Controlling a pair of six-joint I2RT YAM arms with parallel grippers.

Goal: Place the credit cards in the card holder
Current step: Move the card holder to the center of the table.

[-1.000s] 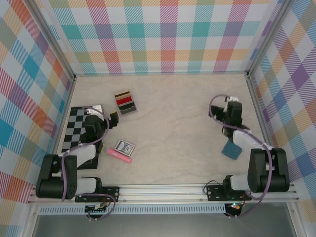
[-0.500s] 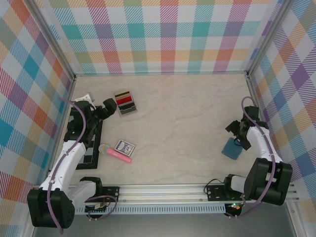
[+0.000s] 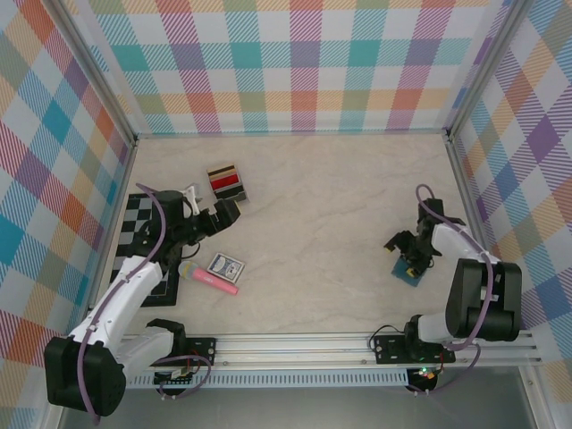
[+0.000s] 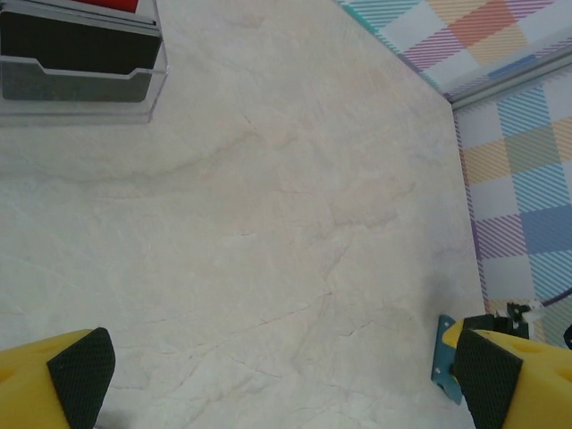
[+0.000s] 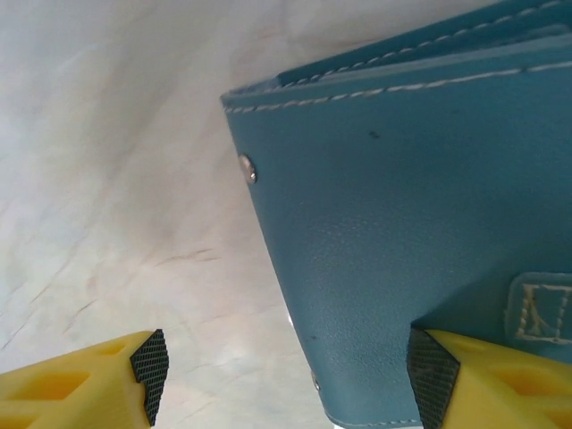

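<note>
**Left fingers wide apart by the cards, right fingers set over the card holder**

At the far left of the worktop [image 3: 331, 197] a black-and-white chequered mat [image 3: 134, 219] is laid against the side wall. Just beside its near right corner a pink stick [image 3: 214, 281] is seen, with a blue-and-white patterned playing-card box [image 3: 225, 264] touching or almost touching its far side.

Farther back, the credit cards [image 3: 227, 184] are stacked in a clear tray [image 4: 154, 85], with tan, red, black and grey faces fanned out. The left fingers [image 4: 82, 375] are spread to their full width just on the near side of that tray. Nothing is held between them, and only bare worktop is seen under the gap.

Well apart, on the right side of the worktop, the teal-blue card holder [image 5: 402, 223] is laid flat and folded shut. The right fingers [image 5: 150, 362] are parted and placed astride its left edge. One pad is set over the leather and the other over bare worktop. Whether the leather is touched cannot be told, and no grip is seen.
</note>
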